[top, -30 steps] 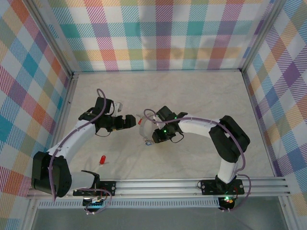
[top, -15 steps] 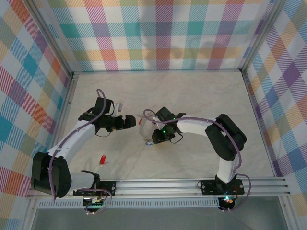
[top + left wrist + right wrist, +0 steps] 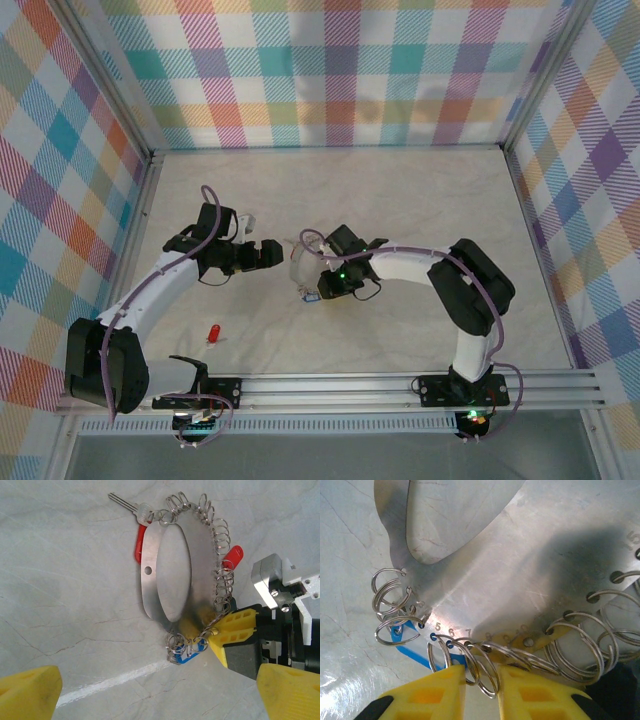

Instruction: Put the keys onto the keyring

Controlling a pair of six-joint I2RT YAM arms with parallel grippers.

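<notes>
The keyring is a flat shiny oval plate with many wire rings along its edge, lying mid-table. A red key hangs at its top, another red key at its right edge. A blue key lies under the rings at its lower end. My right gripper has its yellow fingertips part open at the keyring's wire rings. My left gripper stands wide open just left of the keyring, holding nothing.
A loose red key lies on the table near the front left, apart from both arms. Checked walls enclose the table on three sides, with a metal rail along the front.
My right gripper's fingers have closed in around the wire rings and the arm has shifted slightly left. The left arm has not moved.
</notes>
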